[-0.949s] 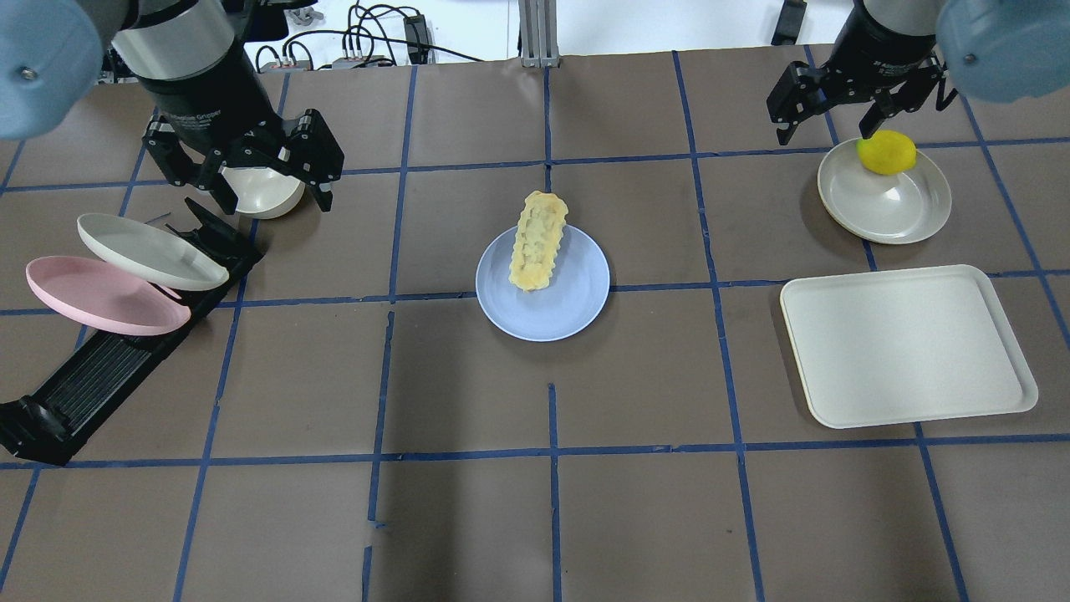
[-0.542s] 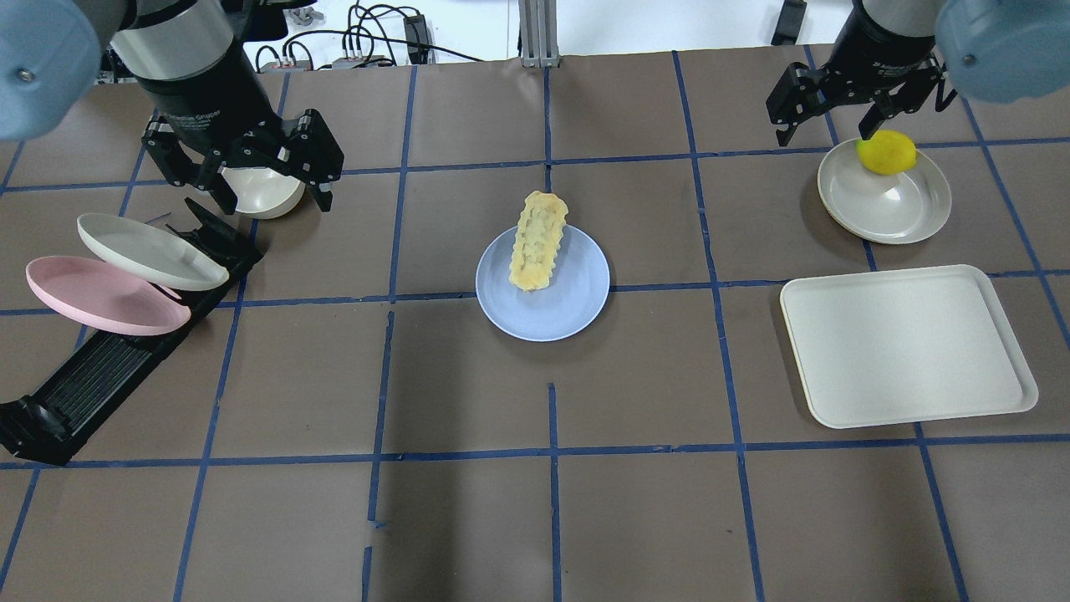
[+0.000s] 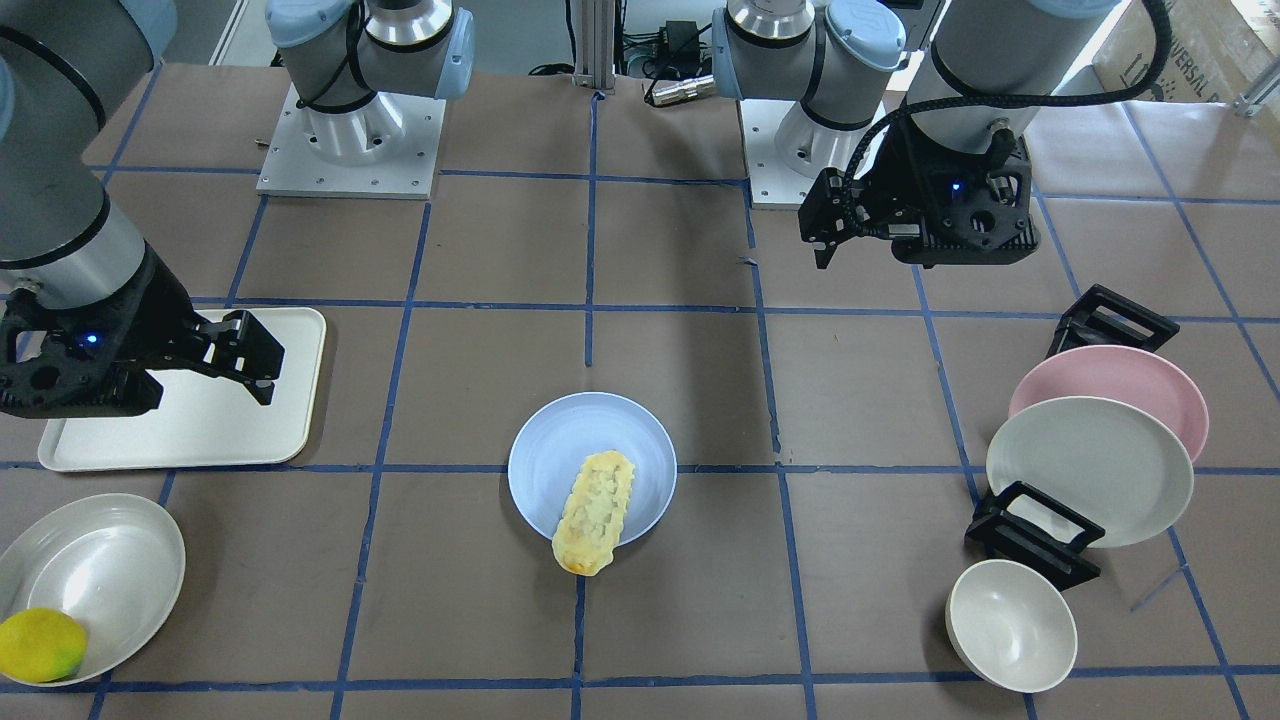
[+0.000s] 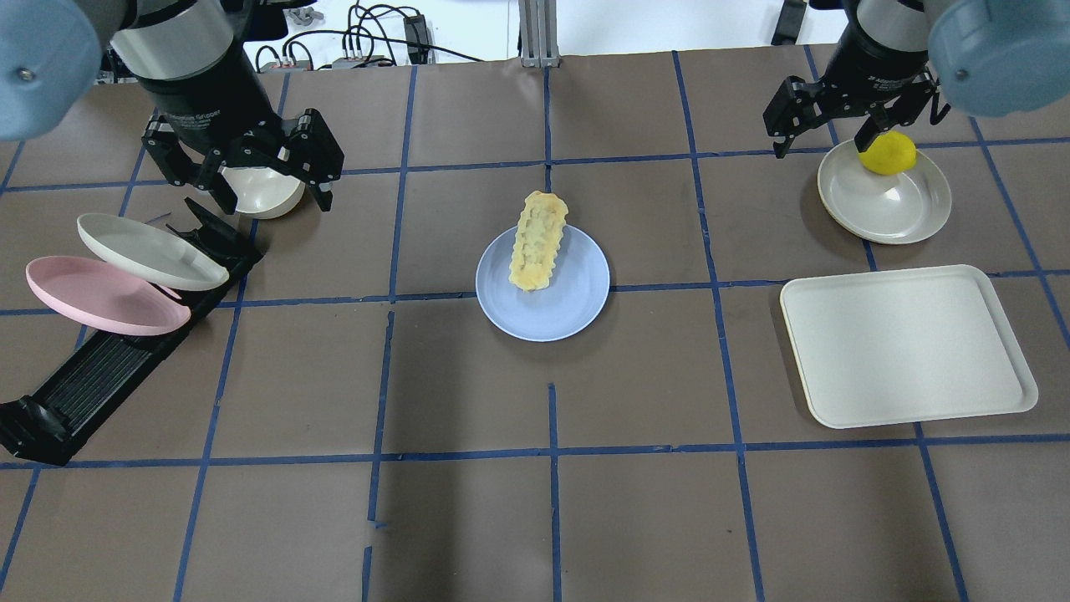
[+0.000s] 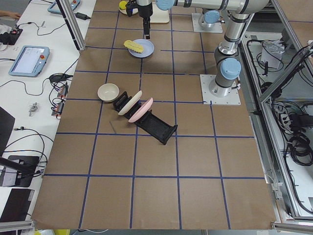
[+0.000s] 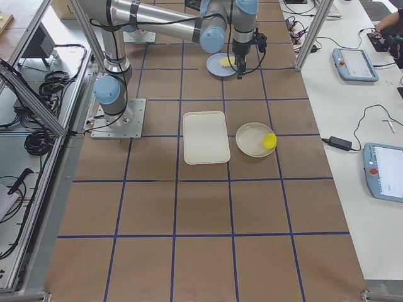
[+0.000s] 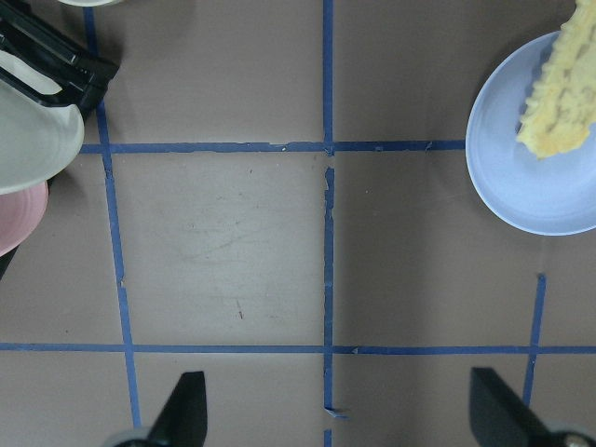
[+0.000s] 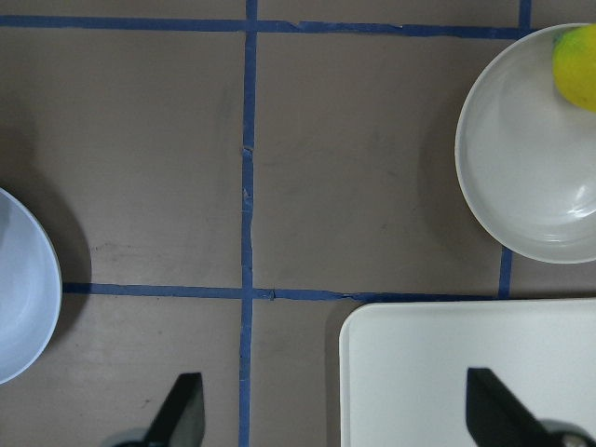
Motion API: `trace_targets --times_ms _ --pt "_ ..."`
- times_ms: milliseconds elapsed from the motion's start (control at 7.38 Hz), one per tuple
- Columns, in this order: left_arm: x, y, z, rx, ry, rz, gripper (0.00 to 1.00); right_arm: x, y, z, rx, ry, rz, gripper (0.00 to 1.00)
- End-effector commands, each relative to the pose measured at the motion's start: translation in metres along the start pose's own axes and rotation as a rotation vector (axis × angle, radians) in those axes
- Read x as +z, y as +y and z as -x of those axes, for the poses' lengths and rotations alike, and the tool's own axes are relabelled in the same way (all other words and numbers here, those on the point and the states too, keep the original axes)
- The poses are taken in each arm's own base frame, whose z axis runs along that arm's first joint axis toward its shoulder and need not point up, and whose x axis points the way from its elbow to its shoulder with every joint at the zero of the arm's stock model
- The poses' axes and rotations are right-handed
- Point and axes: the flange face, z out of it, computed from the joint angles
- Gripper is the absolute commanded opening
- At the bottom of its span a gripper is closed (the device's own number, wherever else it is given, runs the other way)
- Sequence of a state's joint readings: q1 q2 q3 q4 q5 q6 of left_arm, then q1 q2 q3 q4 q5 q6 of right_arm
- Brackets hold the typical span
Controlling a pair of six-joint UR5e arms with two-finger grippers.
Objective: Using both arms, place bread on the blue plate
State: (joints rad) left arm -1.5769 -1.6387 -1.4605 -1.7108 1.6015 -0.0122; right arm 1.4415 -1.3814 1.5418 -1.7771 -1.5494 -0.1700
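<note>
The bread (image 4: 538, 241) is a knobbly pale-yellow loaf lying on the blue plate (image 4: 547, 313) at mid-table, its browner end hanging over the plate's far rim. It also shows in the front view (image 3: 594, 510) on the plate (image 3: 555, 450). My left gripper (image 4: 272, 199) hangs open and empty at the far left, well apart from the plate; its wrist view shows spread fingertips (image 7: 186, 405) and the plate's edge (image 7: 521, 186). My right gripper (image 4: 823, 138) hangs open and empty at the far right, with spread fingertips (image 8: 186, 405) in its wrist view.
A yellow lemon (image 4: 888, 154) sits in a cream dish (image 4: 886, 209) under the right gripper. A cream tray (image 4: 907, 347) lies nearer. At left, a black rack (image 4: 125, 359) holds a cream-white plate (image 4: 150, 251) and a pink plate (image 4: 104, 294); a bowl (image 4: 267, 201) is beside it.
The right gripper has edged slightly toward the lemon dish. The left gripper, bread and plate have not visibly moved.
</note>
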Motion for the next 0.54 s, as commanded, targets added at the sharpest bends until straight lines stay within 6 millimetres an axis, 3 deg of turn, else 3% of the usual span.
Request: trace_targets --times_ms 0,407 --pt "-0.0040 -0.0033 0.0001 0.000 0.000 -0.007 1.00 0.0015 -0.0001 -0.0007 0.001 0.000 0.000 1.00" --pt "-0.0134 0.0044 0.0003 -0.001 0.002 -0.027 1.00 -0.0019 0.0000 0.0003 0.007 0.001 -0.008 1.00"
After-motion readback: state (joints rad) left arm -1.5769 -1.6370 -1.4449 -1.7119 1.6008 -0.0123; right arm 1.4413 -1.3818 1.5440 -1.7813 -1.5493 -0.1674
